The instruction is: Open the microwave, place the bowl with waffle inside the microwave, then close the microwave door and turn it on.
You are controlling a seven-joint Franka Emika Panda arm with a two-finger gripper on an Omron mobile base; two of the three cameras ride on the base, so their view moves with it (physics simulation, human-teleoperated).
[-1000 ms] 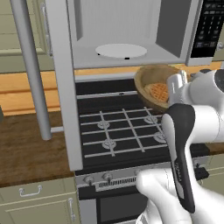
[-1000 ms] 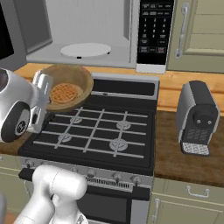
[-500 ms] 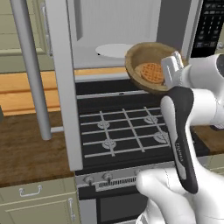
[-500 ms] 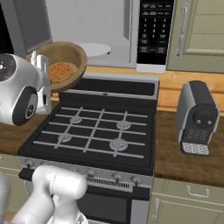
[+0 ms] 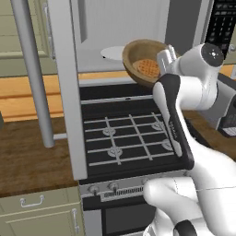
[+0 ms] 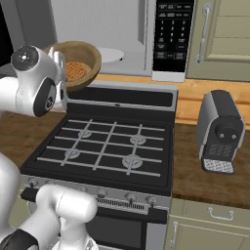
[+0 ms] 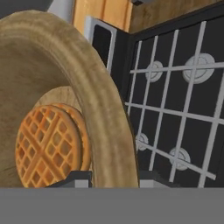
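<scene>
I hold the wooden bowl point(image 5: 146, 61) by its rim, the jaws pinching one wall, as the hand view shows. The waffle point(image 5: 148, 67) lies inside. The bowl hangs tilted above the back of the gas stove point(image 6: 110, 141), just in front of the open microwave point(image 5: 138, 27). To do this well I should level the bowl, carry it straight in over the white turntable point(image 6: 110, 54), and avoid the door point(image 5: 64, 87) standing open on the left.

Matt wood bowl point(image 5: 138, 56); grid-textured waffle point(image 7: 46, 146).
</scene>
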